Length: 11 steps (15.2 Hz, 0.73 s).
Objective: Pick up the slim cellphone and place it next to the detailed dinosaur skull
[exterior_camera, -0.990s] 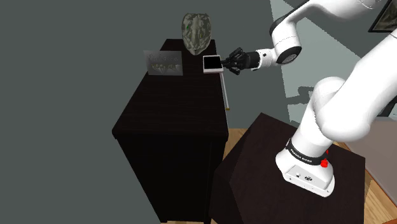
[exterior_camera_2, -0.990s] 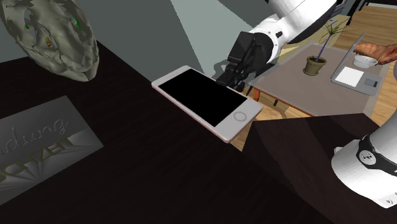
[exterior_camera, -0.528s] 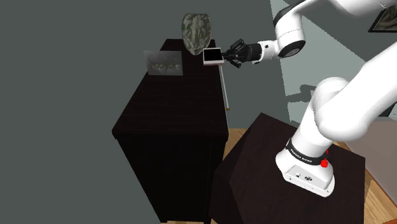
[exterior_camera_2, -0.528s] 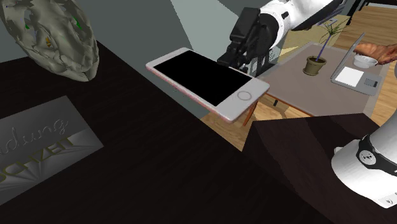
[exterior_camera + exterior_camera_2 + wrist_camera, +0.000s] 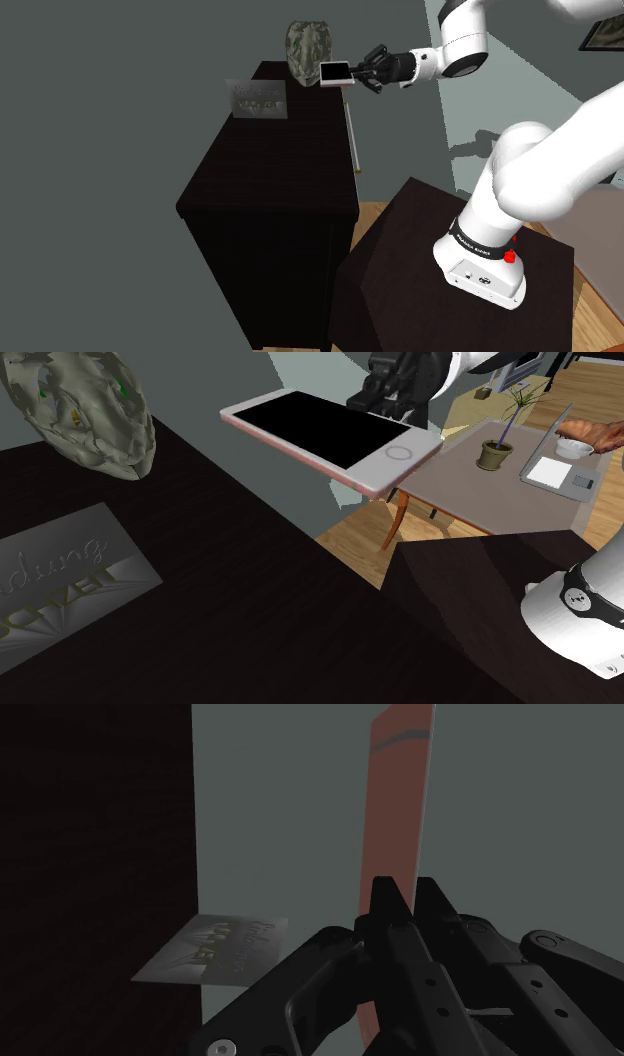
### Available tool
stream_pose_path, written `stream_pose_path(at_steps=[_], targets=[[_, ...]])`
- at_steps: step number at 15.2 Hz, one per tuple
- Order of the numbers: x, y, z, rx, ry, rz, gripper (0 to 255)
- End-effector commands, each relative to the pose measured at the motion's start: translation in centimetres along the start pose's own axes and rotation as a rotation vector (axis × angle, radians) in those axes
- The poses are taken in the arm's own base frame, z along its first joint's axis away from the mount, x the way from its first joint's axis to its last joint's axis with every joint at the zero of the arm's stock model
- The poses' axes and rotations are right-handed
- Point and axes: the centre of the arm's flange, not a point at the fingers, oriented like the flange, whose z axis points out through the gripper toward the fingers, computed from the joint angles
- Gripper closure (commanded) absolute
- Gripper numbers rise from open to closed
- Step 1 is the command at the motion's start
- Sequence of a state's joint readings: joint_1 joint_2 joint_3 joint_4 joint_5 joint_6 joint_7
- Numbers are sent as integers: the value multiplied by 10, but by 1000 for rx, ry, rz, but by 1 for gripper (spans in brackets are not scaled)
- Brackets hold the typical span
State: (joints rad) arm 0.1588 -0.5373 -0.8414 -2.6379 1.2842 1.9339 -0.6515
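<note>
Slim pink-rimmed, black-screened cellphone point(image 5: 330, 437) is hovering at four o'clock of the mottled grey-green dinosaur skull point(image 5: 309, 48), the black gripper point(image 5: 357, 74) clasping its end.

1. A dark cabinet point(image 5: 285, 150) carries two things on its flat top.
2. The skull point(image 5: 308, 48) sits at the top's 12 o'clock end in the shoulder view.
3. A grey card point(image 5: 257, 99) stands upright at about 10 o'clock, near the skull.

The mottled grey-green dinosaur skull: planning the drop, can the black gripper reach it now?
Probably yes: the black gripper, shut on the slim black-screened cellphone, hangs near the mottled skull, only the phone between them.
</note>
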Motion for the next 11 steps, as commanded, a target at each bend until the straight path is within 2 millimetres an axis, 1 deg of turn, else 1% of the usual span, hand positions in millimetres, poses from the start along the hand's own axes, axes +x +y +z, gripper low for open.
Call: stream_pose_path(at_steps=[1,11], targets=[[0,-11,-1,0,0,0,255],[0,-63,-4,0,0,0,255]])
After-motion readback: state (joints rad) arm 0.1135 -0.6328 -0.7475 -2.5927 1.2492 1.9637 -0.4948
